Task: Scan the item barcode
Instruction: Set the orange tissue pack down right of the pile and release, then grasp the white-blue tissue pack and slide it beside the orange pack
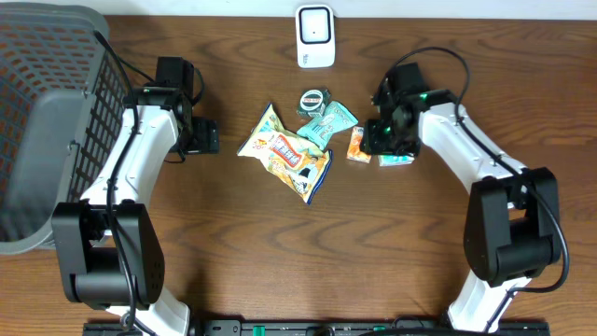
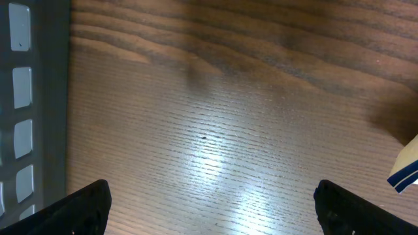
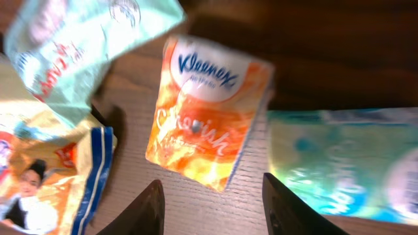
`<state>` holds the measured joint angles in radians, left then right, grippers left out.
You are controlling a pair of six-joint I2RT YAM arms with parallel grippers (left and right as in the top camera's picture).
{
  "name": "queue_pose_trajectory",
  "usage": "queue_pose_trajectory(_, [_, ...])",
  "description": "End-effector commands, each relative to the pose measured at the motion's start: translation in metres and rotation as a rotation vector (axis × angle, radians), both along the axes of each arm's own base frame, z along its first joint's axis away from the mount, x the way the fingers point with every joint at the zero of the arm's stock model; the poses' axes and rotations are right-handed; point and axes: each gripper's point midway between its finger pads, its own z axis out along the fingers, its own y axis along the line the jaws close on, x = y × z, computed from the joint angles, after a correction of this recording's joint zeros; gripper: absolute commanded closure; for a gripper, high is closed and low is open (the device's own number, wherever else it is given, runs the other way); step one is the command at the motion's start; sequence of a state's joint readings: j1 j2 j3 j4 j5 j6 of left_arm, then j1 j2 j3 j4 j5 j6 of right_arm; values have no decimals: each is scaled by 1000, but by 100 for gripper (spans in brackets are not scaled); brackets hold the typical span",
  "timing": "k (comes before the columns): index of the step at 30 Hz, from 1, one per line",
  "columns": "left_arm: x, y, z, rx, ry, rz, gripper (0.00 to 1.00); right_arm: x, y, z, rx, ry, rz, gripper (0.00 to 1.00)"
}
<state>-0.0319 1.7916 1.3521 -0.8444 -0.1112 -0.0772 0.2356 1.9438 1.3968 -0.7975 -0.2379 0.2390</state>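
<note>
Several items lie mid-table: an orange Kleenex pack, a teal-and-white pack, a mint green packet, a yellow snack bag and a small box with a round label. The white scanner stands at the far edge. My right gripper hovers over the orange pack, open. In the right wrist view the Kleenex pack lies just ahead of the right gripper, nothing between the fingers; the teal pack is to its right. My left gripper is open over bare wood.
A grey mesh basket fills the left side; its wall shows in the left wrist view. The snack bag's corner peeks in at that view's right edge. The mint packet and snack bag lie left of the right fingers.
</note>
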Motion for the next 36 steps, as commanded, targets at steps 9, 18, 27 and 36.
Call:
queue_pose_trajectory(9, [-2, 1, -1, 7, 8, -4, 2, 8, -1, 14, 56, -16, -7, 27])
queue_pose_trajectory(18, [-2, 1, -1, 7, 8, -4, 2, -44, -24, -1, -125, 175, -2, 70])
queue_pose_trajectory(27, [-2, 1, -1, 7, 8, -4, 2, -48, -55, -21, -268, 180, -143, 78])
queue_pose_trajectory(36, [-2, 1, -1, 7, 8, -4, 2, -45, -81, -22, -322, 177, -193, 91])
